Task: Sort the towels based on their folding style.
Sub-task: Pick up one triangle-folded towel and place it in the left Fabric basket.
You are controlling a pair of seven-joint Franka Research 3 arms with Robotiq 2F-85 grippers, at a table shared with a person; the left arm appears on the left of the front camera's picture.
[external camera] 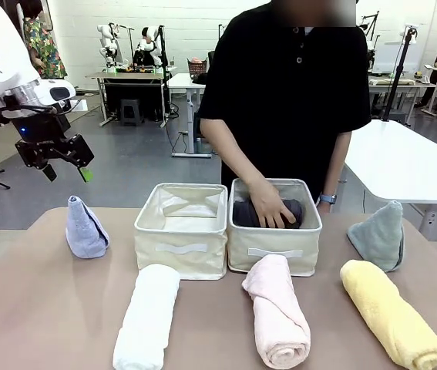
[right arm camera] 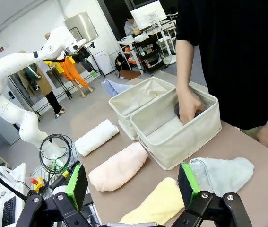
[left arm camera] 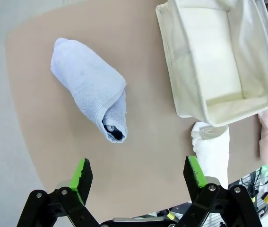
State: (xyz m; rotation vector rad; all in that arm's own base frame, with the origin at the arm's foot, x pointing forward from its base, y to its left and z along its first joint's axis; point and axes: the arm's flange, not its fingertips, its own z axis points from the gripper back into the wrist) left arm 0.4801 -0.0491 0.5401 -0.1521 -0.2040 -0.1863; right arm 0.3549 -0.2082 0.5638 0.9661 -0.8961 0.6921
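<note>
The front camera is looking from the robot's side, fairly near, across the counter [external camera: 48, 308] at the person [external camera: 287, 100]. The left wrist camera is hanging high, facing almost straight down at the counter's left end. The right wrist camera is peering slantwise across from the right. All three are taking in the left basket [external camera: 181, 247] and lavender-blue towel [external camera: 86, 230].

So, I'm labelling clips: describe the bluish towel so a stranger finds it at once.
Find the two cream fabric baskets mid-table. Left of them stands the lavender-blue terry towel. It is a peaked cone, unlike the white rolled terry towel nearby.
</note>
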